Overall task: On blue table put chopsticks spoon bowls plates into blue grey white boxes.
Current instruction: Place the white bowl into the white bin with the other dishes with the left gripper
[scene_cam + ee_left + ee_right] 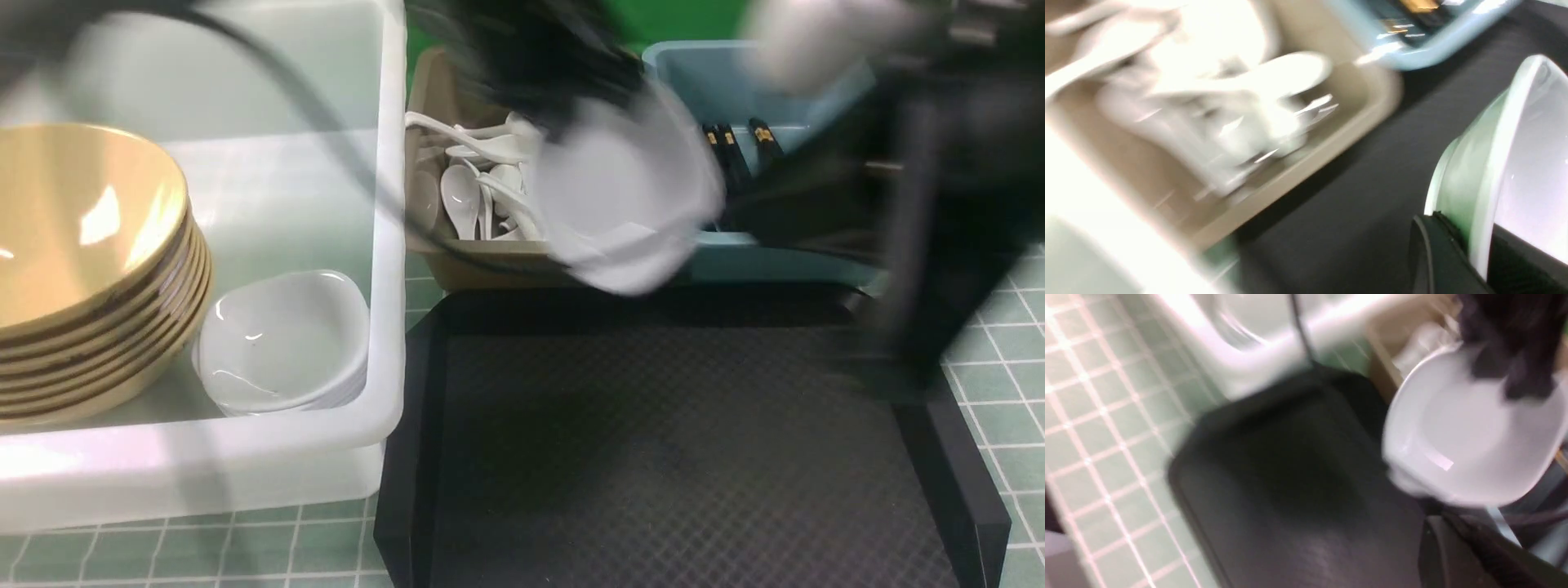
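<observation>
Held plate (629, 204): one small white dish in the air over the far edge of the black tray (669, 457), in front of the grey box (490, 273) and blue box (775, 261). It is steeply tilted, hollow facing the robot.
Left gripper (563, 110): clamped on the dish's upper rim. Only the left wrist view shows the rim edge-on between two black fingers (1429, 253).
Right gripper (1461, 555): a dark blur; nearly closed.
Chopsticks (735, 151): in the blue box, long axis running away from the robot, gold bands apparently at the far ends.
Spoons (482, 184): heaped in the grey box, handles pointing various ways.
Bowls (82, 269): stacked in the white box (204, 457), seen in the front view only.
Plates (282, 343): stacked beside the bowls.
Blue table (1004, 343): under everything.
</observation>
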Controlling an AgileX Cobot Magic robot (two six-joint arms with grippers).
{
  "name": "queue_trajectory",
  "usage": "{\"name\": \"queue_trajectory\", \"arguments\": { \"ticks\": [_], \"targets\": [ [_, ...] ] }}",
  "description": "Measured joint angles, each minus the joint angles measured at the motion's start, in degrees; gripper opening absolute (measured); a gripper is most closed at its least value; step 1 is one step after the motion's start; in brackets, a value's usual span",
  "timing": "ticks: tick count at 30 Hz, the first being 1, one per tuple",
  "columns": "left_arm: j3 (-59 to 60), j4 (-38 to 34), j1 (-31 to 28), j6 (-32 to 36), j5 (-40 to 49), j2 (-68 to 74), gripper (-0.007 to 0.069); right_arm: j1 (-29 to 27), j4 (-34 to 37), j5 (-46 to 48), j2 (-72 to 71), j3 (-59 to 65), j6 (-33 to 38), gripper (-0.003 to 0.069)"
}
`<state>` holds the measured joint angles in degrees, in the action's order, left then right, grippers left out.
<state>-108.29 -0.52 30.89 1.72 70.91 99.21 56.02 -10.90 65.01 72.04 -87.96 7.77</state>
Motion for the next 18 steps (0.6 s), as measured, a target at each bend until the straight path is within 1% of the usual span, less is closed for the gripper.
{"name": "queue_trajectory", "arguments": {
  "ticks": [4, 5, 6, 7, 9, 11, 12, 13, 14, 18],
  "targets": [
    [15.5, -1.1, -10.8, -0.5, -3.2, -13.7, 0.0005, 3.2, 1.3, -0.6, 6.6, -5.6, 3.9, 0.0048],
    [16.3, -1.3, -11.4, -0.5, -3.5, -13.7, 0.0005, 3.4, 1.4, -0.8, 7.1, -5.8, 4.3, 0.0048],
    [21.6, -2.2, -16.0, -1.0, -5.7, -19.2, 0.0005, 4.5, 1.5, -1.9, 9.0, -7.2, 5.2, 0.0048],
    [25.3, -3.0, -18.8, -1.1, -7.4, -22.5, 0.0005, 5.0, 1.7, -2.7, 10.0, -8.0, 5.8, 0.0048],
    [32.5, -4.7, -23.9, -1.1, -10.9, -28.1, 0.0005, 5.5, 1.9, -4.1, 11.8, -9.2, 6.2, 0.0048],
    [37.5, -5.9, -27.7, -0.6, -14.3, -32.1, 0.0005, 5.7, 2.0, -5.0, 13.4, -10.1, 6.7, 0.0048],
    [38.0, -6.0, -28.4, -0.4, -14.6, -32.4, 0.0005, 5.7, 2.1, -5.2, 13.7, -10.3, 6.9, 0.0048],
    [41.5, -6.8, -30.5, 0.6, -16.7, -33.9, 0.0005, 5.7, 2.1, -5.6, 14.8, -10.6, 7.3, 0.0048],
    [42.9, -7.1, -31.1, 1.4, -17.5, -34.2, 0.0005, 5.7, 2.1, -5.6, 15.4, -10.7, 7.4, 0.0048],
    [47.1, -9.2, -31.8, 5.2, -20.2, -32.8, 0.0005, 5.7, 2.1, -5.6, 16.6, -10.7, 7.5, 0.0048]
  ]
}}
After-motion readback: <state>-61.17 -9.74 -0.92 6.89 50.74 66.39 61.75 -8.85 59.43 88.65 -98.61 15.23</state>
